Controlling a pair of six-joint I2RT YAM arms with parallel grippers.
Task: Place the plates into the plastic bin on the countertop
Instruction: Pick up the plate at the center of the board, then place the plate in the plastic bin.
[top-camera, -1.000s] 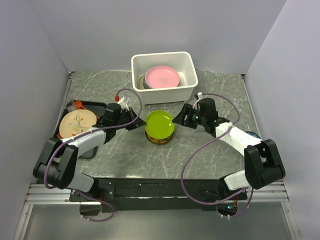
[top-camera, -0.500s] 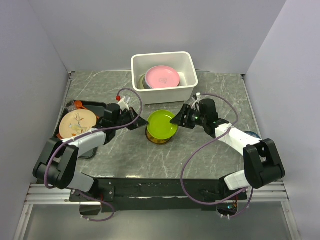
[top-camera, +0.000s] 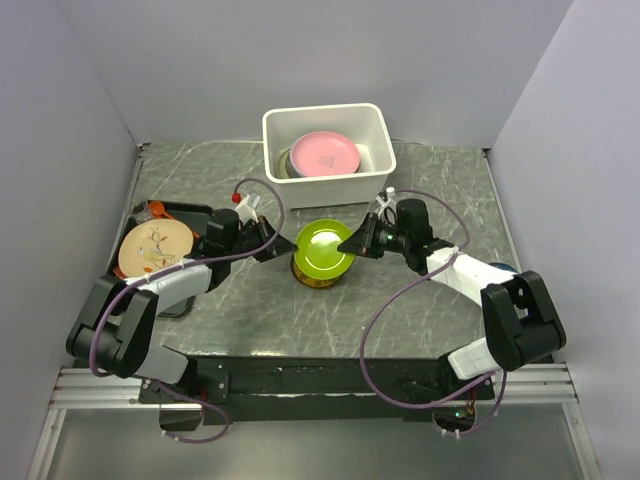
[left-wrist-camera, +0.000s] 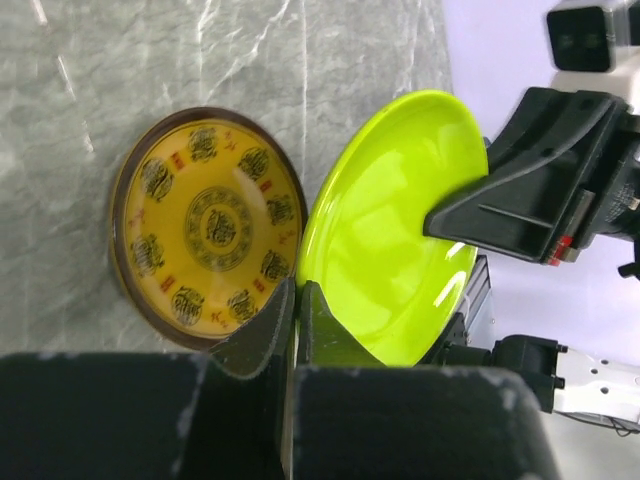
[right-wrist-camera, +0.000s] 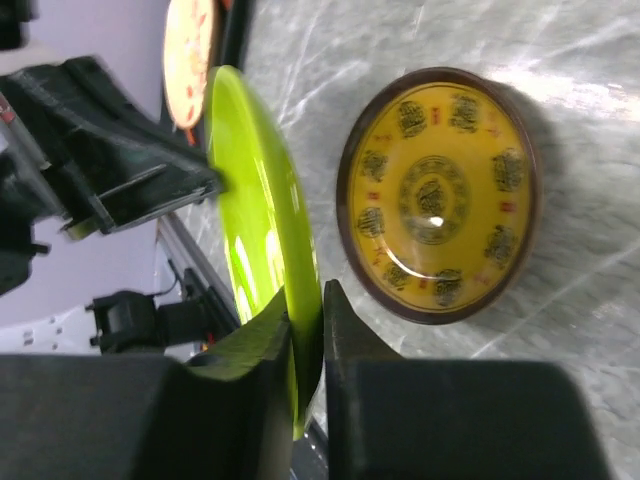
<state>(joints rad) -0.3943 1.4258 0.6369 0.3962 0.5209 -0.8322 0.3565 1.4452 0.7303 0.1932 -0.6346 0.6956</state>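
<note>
**Partly done: lime plate in the air, two more waiting**

Roughly midway, by my judgement. The white rectangular plastic bin (top-camera: 340, 190) at the far side of the dark grey marble-look countertop (top-camera: 300, 320) already held a round pink plate (top-camera: 324, 155) on top, with the edge of at least one more beneath it; how many lay under it could not be told.

Three plates were outside the bin:
- One glossy lime green plate (top-camera: 326, 248), tilted and raised, pinched at opposite rims by the left gripper (left-wrist-camera: 297, 300) and the right gripper (right-wrist-camera: 320, 300), both clamped narrow on it.
- One yellow round plate with a dark rim and medallions (left-wrist-camera: 210, 225), flat on the countertop right below.
- One cream plate with a leaf sprig (top-camera: 155, 248), well off to the left.

One bin, two grippers, one plate in hand.
</note>
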